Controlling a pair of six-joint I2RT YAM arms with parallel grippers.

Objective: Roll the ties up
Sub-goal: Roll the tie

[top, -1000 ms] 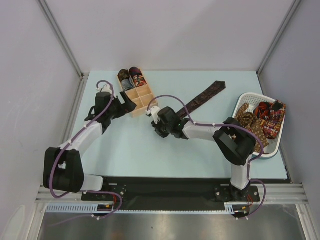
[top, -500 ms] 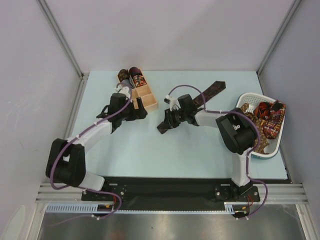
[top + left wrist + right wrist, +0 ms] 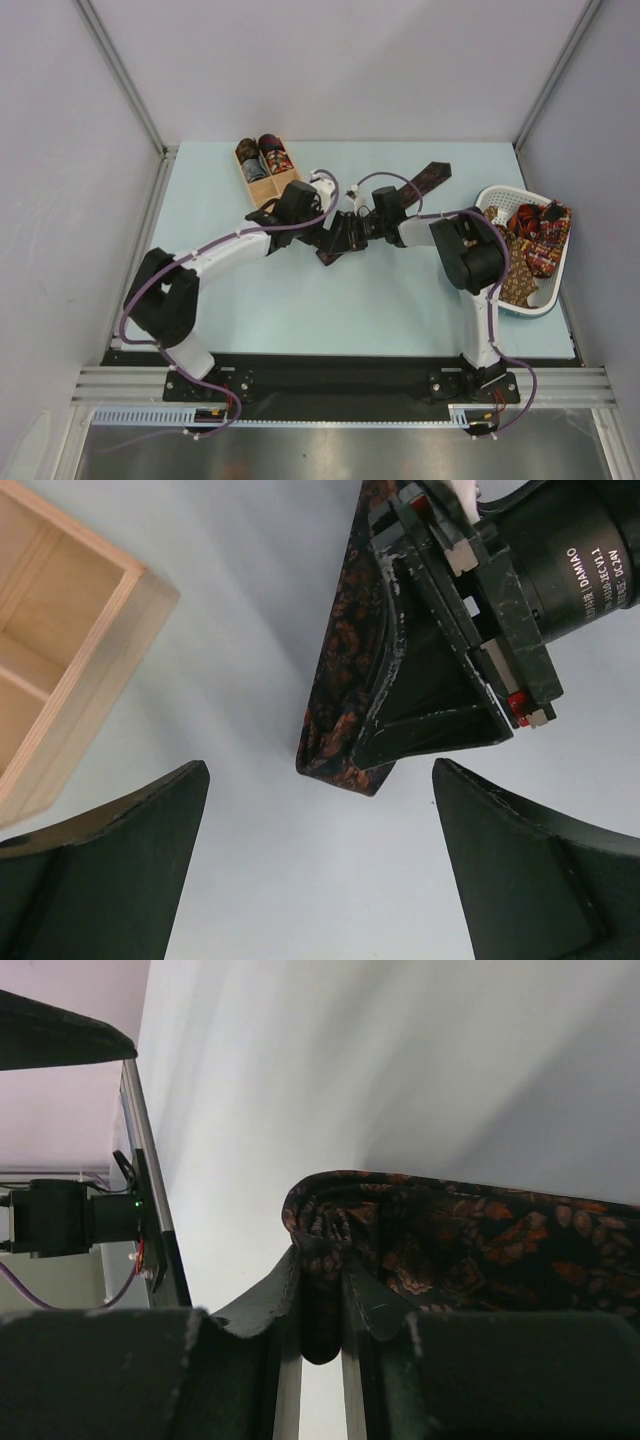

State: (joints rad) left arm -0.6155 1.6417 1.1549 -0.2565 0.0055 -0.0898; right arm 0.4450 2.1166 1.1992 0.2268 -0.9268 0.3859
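A dark maroon tie lies slantwise on the light blue table, its broad pointed end towards the far right and its narrow end near the middle. The right gripper pinches that narrow end. The right wrist view shows its two fingers pressed together on a fold of the patterned cloth, with the rest of the tie running off to the right along the tabletop.

The left gripper reaches across from the left and hangs just above the same end. In the left wrist view its fingers are spread wide on either side and touch nothing.

A wooden compartment box stands at the far left of the table, with four rolled ties in its far compartments. At the right edge a white plastic basket holds loose ties in gold and red.
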